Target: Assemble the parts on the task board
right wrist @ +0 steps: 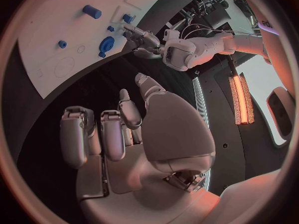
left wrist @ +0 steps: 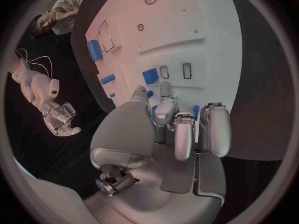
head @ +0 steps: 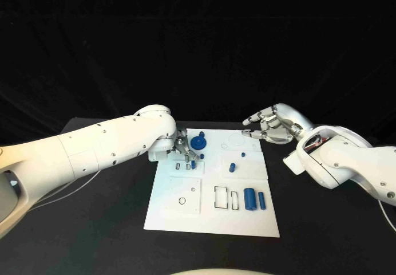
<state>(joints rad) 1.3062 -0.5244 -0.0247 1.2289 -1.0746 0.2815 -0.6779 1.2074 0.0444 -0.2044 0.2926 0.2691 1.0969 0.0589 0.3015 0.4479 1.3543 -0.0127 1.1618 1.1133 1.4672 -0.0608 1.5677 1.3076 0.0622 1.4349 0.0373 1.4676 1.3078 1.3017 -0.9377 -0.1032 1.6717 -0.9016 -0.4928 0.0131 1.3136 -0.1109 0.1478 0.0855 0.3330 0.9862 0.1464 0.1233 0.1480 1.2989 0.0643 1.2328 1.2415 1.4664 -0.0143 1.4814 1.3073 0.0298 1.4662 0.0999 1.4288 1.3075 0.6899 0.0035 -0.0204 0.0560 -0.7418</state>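
The flat white rectangular task board (head: pixel 216 189) is seen lying at the centre of the black tabletop (head: pixel 91 240) in the head view, with small blue plastic parts (head: pixel 255 200) spread over it, among them a round blue gear-like part (head: pixel 198 141) near its upper left corner. The silver left hand (head: pixel 185 150) is held over the board's upper left area just beside that round part, its fingers curled downward; whether anything is pinched there cannot be told. The silver right hand (head: pixel 270 127) is raised by the board's upper right corner, fingers apart and nothing held.

Head view: dim, black surround | task board (head: pixel 211 189) brightly lit | wrist views: fisheye-bent edges, possibly pinkish light.
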